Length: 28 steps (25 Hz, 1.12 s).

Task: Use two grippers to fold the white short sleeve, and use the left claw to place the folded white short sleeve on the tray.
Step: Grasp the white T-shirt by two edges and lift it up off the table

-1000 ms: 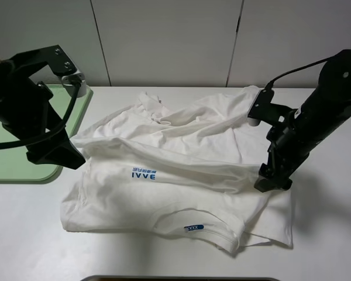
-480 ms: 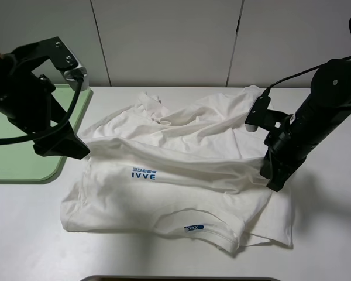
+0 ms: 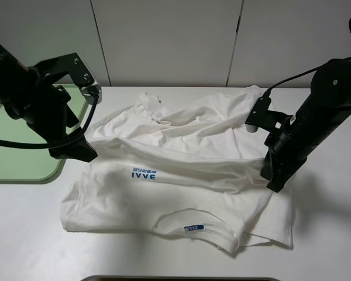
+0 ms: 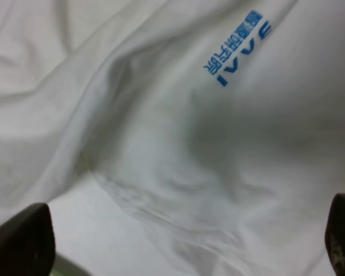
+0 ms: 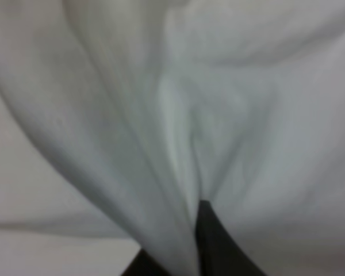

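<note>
Tray [image 3: 17, 167] lies at the table's [image 3: 29, 234] left edge; white shirt [image 3: 181, 175] sprawls mid-table; left hand [image 3: 75, 151] gapes wide, right hand [image 3: 276, 181] seemingly pinches it.

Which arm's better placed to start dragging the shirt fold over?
Right. The right pincer is shut on the shirt's right edge, cloth bunching into it in the wrist view. The left pincer is open at the left edge, holding nothing.
</note>
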Motion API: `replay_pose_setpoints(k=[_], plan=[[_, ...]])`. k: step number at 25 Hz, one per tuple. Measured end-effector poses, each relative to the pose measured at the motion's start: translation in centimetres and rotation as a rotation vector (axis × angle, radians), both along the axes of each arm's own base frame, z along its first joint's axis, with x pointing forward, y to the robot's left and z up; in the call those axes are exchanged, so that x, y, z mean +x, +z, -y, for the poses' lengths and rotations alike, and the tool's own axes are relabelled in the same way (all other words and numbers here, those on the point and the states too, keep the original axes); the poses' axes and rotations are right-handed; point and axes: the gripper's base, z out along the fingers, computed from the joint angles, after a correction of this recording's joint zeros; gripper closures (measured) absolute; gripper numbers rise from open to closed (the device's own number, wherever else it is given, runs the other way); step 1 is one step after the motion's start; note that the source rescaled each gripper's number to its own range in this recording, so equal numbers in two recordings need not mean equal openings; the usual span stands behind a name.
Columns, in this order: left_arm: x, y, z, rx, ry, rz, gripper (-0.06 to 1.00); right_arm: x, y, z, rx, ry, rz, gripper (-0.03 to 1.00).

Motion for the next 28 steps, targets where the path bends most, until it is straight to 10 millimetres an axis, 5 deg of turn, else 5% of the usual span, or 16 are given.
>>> replay_pose_setpoints(k=[15, 28], plan=[[6.1, -6.5, 1.0, 0.137, -0.067, 0.052, 0.06, 0.0, 0.0, 0.0, 0.0, -0.001, 0.0, 0.97], [7.6, -8.6, 1.4, 0.11, 0.054, 0.044, 0.16, 0.0, 0.0, 0.0, 0.0, -0.001, 0.0, 0.97]])
